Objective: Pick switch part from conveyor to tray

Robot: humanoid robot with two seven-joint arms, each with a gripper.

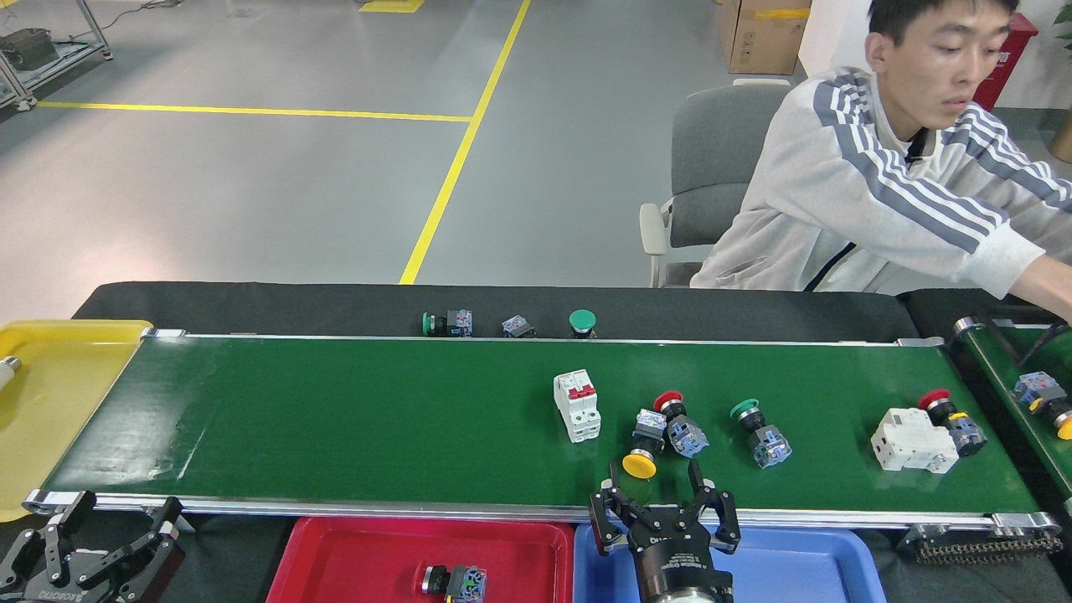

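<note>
The conveyor [335, 419] carries several switch parts. A white breaker [577, 405] lies mid-belt. Right of it are a yellow-capped switch part [642, 450], a red-capped one [680, 423] and a green-capped one [760, 433]. Further right lie a second white breaker [913, 440] and another red-capped part [950, 414]. My right gripper [653, 490] is open and empty at the belt's front rail, just in front of the yellow-capped part. My left gripper [113, 523] is open and empty at the lower left corner. The red tray [352, 553] holds one switch part [455, 579].
A blue tray [796, 569] sits right of the red one. A yellow tray [50, 394] with a bulb [7, 373] is at the left end. Three loose parts [517, 327] lie on black cloth behind the belt. A person reaches toward the second belt [1017, 368] at right.
</note>
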